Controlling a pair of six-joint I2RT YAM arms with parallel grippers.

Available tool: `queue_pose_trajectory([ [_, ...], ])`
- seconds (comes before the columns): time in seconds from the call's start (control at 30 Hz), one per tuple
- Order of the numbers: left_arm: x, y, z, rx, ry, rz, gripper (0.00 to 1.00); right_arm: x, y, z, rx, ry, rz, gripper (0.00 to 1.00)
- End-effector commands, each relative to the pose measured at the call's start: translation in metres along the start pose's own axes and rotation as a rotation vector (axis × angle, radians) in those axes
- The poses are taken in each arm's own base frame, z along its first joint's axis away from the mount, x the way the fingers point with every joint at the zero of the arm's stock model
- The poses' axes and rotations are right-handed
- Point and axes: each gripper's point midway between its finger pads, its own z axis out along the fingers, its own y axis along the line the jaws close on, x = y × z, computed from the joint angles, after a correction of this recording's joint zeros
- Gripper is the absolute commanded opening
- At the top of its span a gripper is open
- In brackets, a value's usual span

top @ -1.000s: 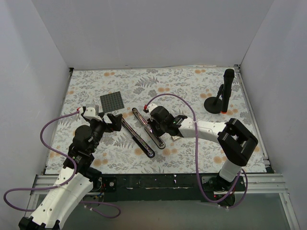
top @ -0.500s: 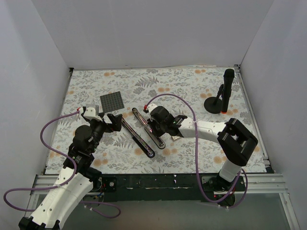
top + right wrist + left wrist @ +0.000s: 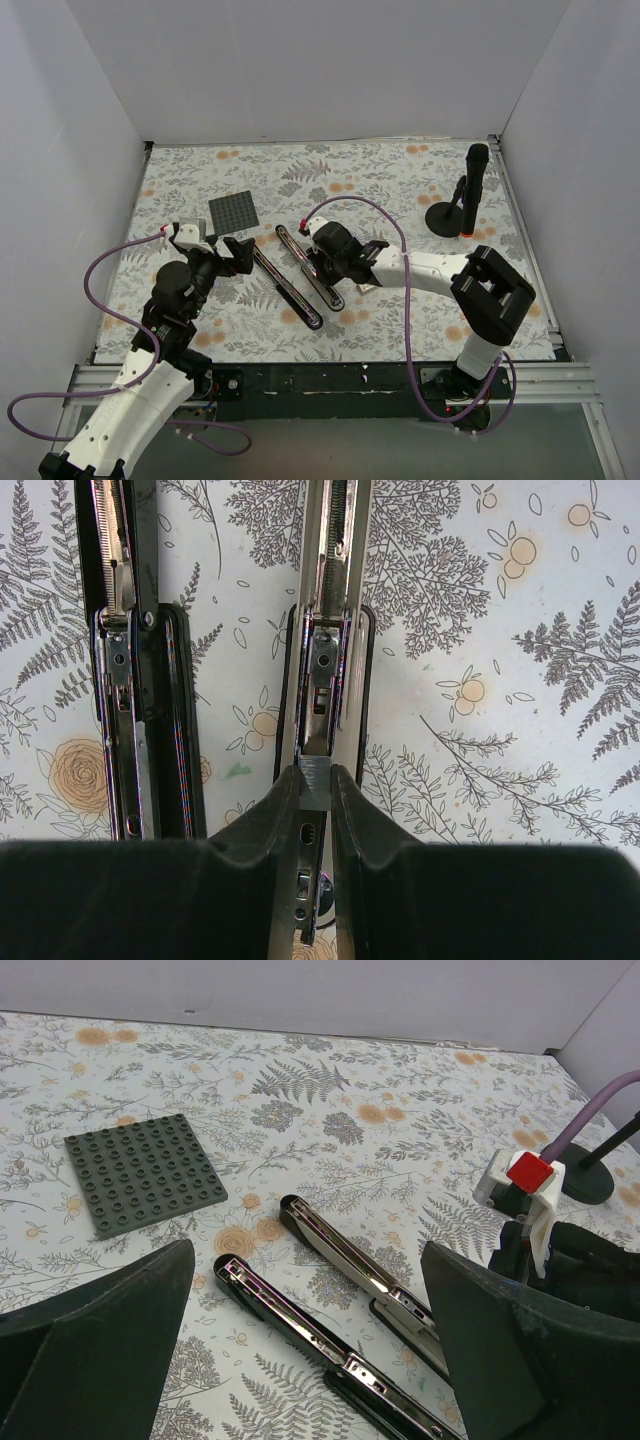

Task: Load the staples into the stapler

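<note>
Two long staplers, one black and one silvery, lie opened flat with silver channels, one to the left and the other [image 3: 312, 270] to the right. My right gripper [image 3: 320, 262] hovers over the right stapler. In the right wrist view it [image 3: 316, 785] is shut on the small grey block of staples [image 3: 316, 778], held right over that stapler's silver channel [image 3: 327, 630]. The other stapler [image 3: 130, 680] lies to its left. My left gripper [image 3: 238, 252] is open and empty beside the left stapler's tip [image 3: 235, 1272]. The whitish box is not clearly visible.
A dark grey studded baseplate [image 3: 233, 211] lies at the back left, also in the left wrist view [image 3: 140, 1172]. A tall black stand with a round base [image 3: 460, 205] stands at the back right. White walls close in the floral mat on three sides.
My right gripper has stayed in place over the right stapler with the staples still in it. The left arm has not moved.
</note>
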Motion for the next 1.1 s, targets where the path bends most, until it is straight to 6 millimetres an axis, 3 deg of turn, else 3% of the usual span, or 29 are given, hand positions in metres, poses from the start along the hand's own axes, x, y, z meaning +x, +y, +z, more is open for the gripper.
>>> queue_pose_trajectory([
  [0.0, -0.017, -0.004, -0.003, 0.008, -0.040, 0.006, 0.98, -0.006, 0.003, -0.003, -0.001, -0.022, 0.006, 0.13],
  [0.33, -0.016, -0.003, -0.003, 0.004, -0.040, 0.006, 0.98, -0.023, 0.005, -0.017, -0.007, -0.084, 0.025, 0.13],
  [1.07, -0.017, -0.003, -0.003, 0.003, -0.040, 0.006, 0.98, -0.004, 0.006, -0.003, -0.013, -0.023, 0.035, 0.13],
])
